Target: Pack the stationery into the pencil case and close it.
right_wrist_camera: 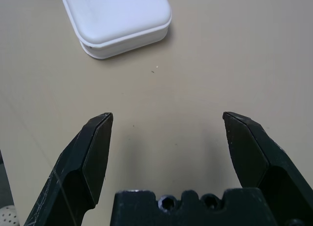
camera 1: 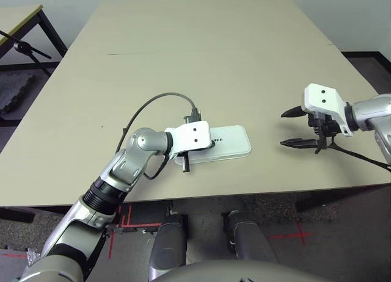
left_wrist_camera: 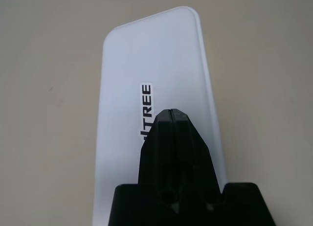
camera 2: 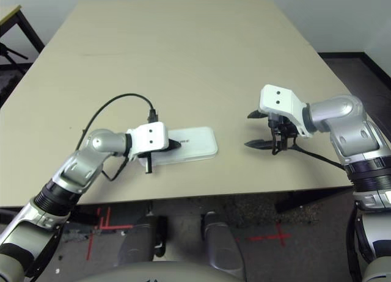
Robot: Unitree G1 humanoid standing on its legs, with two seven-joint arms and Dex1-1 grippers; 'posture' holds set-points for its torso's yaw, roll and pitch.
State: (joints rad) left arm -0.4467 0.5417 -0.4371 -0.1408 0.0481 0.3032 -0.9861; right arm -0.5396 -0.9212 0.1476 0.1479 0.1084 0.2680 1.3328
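The pencil case (camera 1: 223, 143) is shown lying flat near the front edge of the table (camera 1: 201, 56), its lid down; no loose stationery is seen on the tabletop, so the packing is judged complete and the closing step nearly so. The left gripper (left_wrist_camera: 171, 113) is seen with its two black fingers pressed together and nothing held between them, its tip resting on or just over the lid at the case's left end; actual contact cannot be confirmed. The right gripper (camera 2: 264, 130) is held well apart to the right of the case, above the table, its fingers spread wide and empty. In the right wrist view a seam is visible between lid and base at the near corner of the case, and whether the latch has fully caught cannot be told. For the step in hand, pressure is best applied straight downward with the closed fingertip near the lid's free edge, not sideways, since the light, smooth case is likely to slide on the bare table; the seam should be checked along its whole length before the hand is withdrawn. On the lid, dark block lettering is partly covered by the fingertip; the letters "TREE" can be read.
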